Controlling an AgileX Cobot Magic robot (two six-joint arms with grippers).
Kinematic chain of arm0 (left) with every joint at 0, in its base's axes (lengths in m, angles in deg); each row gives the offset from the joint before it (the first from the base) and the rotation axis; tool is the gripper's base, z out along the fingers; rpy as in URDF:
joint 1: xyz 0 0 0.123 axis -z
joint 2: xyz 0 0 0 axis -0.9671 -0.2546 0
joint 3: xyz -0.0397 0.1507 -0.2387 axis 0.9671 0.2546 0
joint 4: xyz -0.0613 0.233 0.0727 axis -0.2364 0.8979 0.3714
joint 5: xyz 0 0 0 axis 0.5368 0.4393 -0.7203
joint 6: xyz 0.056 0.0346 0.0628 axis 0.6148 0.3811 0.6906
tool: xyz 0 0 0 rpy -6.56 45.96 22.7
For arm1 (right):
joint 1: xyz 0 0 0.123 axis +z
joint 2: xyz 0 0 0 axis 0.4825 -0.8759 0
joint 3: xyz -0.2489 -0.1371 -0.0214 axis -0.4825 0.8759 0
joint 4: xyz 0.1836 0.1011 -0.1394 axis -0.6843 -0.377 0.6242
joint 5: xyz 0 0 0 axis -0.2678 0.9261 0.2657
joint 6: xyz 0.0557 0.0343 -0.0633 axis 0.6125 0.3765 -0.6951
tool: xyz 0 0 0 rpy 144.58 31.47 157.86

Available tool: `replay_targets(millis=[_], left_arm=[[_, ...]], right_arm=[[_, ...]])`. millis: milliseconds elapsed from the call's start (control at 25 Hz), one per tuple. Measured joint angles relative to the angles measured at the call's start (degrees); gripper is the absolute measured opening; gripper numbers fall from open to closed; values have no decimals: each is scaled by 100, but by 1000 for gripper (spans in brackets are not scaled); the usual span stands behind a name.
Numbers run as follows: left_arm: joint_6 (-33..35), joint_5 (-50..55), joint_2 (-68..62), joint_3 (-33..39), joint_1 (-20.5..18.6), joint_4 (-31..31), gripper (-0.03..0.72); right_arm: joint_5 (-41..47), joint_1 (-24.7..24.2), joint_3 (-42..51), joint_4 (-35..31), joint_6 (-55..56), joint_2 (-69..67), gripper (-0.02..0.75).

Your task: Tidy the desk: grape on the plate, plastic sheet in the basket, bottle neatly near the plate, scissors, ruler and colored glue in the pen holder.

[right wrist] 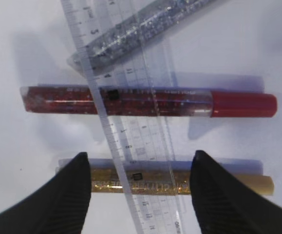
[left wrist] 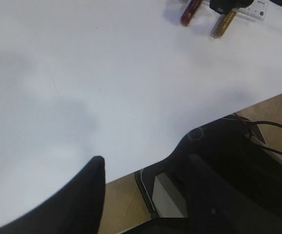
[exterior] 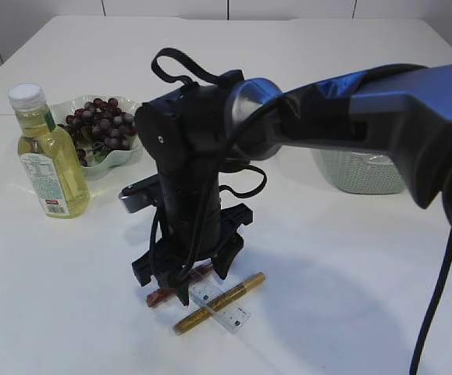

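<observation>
My right gripper (right wrist: 141,155) is open, its jaws straddling the gold glue pen (right wrist: 179,183) and the clear ruler (right wrist: 131,141) lying across it. The ruler also crosses a red glue pen (right wrist: 145,101) and a silver glue pen (right wrist: 145,27). From outside, the right gripper (exterior: 198,285) stands over the ruler (exterior: 240,316) and gold pen (exterior: 219,301) at the table's front. Grapes (exterior: 101,129) lie on the pale green plate (exterior: 124,156), with the bottle (exterior: 50,156) beside it. The left gripper (left wrist: 143,156) is open and empty at the table edge. Scissors, plastic sheet and pen holder are out of view.
A pale green basket (exterior: 358,176) stands at the right, behind the right arm. The left wrist view looks over bare white table, with the table edge and brown floor (left wrist: 126,200) close below, and the red pen (left wrist: 190,10) and gold pen (left wrist: 223,24) far off.
</observation>
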Motion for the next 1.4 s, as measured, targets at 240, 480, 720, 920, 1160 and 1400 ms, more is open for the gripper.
replay_targets(millis=[240,480,720,920,1160,1400], left_arm=[[0,0,0,0,0,0,391],[0,0,0,0,0,0,391],[0,0,0,0,0,0,391],[0,0,0,0,0,0,389],[0,0,0,0,0,0,386],[0,0,0,0,0,0,384]], right_arm=[[0,0,0,-13,-13,-58,503],[0,0,-10,-13,-89,-70,503],[0,0,-10,-13,-112,-70,503],[0,0,-10,-13,-112,-70,503],[0,0,-10,-13,-112,-83,503],[-10,0,-10,-13,-125,-135,503]])
